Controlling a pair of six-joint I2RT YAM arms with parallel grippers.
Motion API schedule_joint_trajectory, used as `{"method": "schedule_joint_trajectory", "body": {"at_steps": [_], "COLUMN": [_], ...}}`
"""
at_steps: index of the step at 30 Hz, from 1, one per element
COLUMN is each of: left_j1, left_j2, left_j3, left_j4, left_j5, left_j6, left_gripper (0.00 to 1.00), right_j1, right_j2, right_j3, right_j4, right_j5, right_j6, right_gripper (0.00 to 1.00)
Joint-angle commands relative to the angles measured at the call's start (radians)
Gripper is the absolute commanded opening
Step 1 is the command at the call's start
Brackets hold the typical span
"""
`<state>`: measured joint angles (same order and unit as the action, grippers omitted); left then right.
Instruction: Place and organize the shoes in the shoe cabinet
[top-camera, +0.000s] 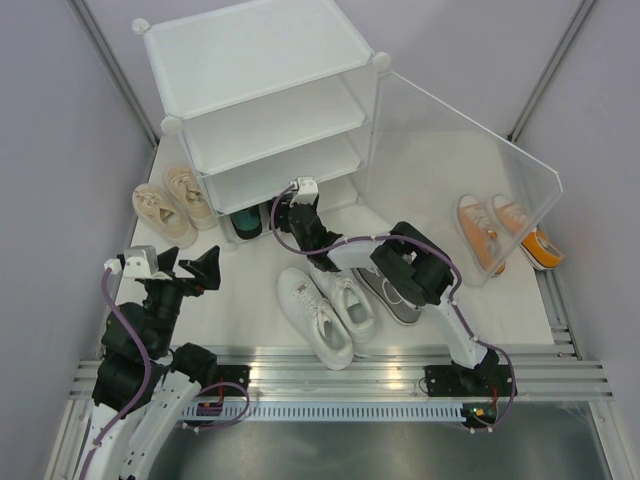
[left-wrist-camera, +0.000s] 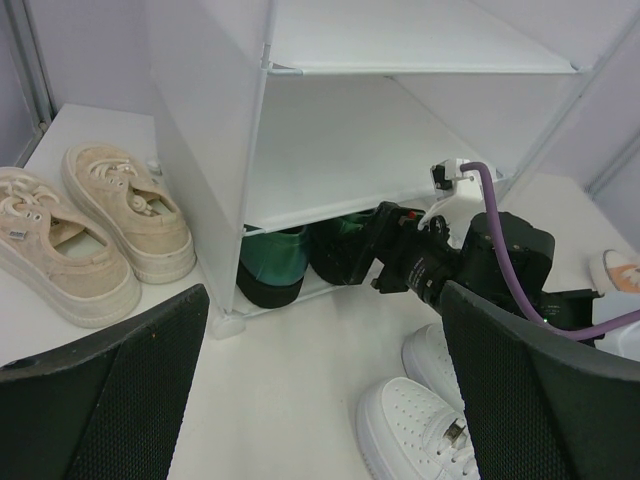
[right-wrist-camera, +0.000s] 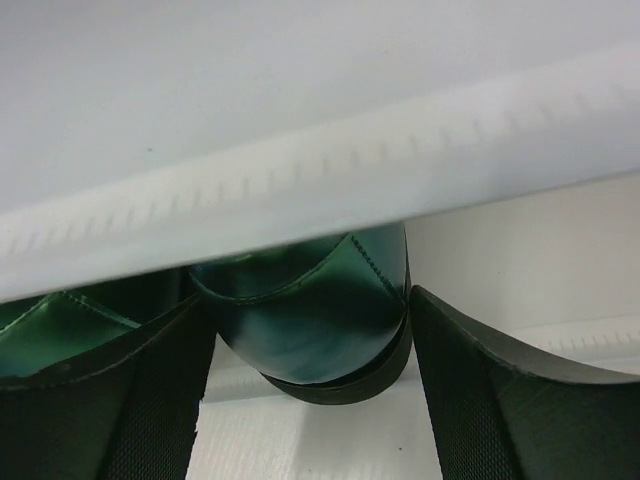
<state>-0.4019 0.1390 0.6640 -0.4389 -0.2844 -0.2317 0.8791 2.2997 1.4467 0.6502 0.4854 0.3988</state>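
The shoe cabinet is seen at the far side of the white table, and its clear door is swung open to the right. The dark green shoes are kept on the bottom shelf, side by side, with their heels at the near edge. The two shelves above them are seen bare. The right gripper is held low at the front of the bottom shelf. Its fingers are spread apart around the heel of the right green shoe, and a small gap is seen between the shoe and the right finger. It cannot be told if the left finger is touching the shoe. The left gripper is held up over the near left of the table, well apart from the cabinet, with its fingers wide apart and nothing gripped. The beige shoes are set on the table just left of the cabinet. A small tag is seen on one of them, but it is too small to be read. The white shoes are laid in the near middle, and a grey shoe is partly hidden under the right arm just beside them. The orange shoes are set on the right, behind the open door.
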Motion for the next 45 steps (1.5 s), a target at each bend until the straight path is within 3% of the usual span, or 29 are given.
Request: {"method": "schedule_joint_trajectory", "body": {"at_steps": [1, 8, 13, 22, 29, 36, 45], "left_j1": [-0.006, -0.006, -0.006, -0.006, -0.006, -0.006, -0.006], "left_j2": [0.004, 0.013, 0.030, 0.040, 0.045, 0.045, 0.056], "left_j3": [0.000, -0.001, 0.000, -0.001, -0.001, -0.001, 0.000], "left_j4": [0.023, 0.022, 0.020, 0.019, 0.019, 0.020, 0.020], "left_j5": [0.010, 0.001, -0.006, -0.013, -0.006, 0.001, 0.010], "left_j6": [0.019, 0.022, 0.025, 0.028, 0.028, 0.026, 0.028], "left_gripper": [1.00, 1.00, 1.00, 1.00, 1.00, 1.00, 1.00], "right_j1": [-0.019, -0.017, -0.017, -0.015, -0.014, -0.015, -0.017], "right_j2": [-0.080, -0.212, -0.279, -0.224, -0.204, -0.140, -0.114], "right_j3": [-0.049, -0.190, -0.259, -0.160, -0.115, -0.079, -0.036], "right_j4": [-0.020, -0.032, -0.036, -0.179, -0.233, -0.196, -0.124], "right_j5": [-0.010, -0.034, -0.171, -0.163, -0.099, -0.079, -0.139], "right_j6": [0.048, 0.064, 0.055, 0.043, 0.003, -0.031, -0.052], "right_gripper": [0.81, 0.82, 0.82, 0.73, 0.73, 0.74, 0.62]}}
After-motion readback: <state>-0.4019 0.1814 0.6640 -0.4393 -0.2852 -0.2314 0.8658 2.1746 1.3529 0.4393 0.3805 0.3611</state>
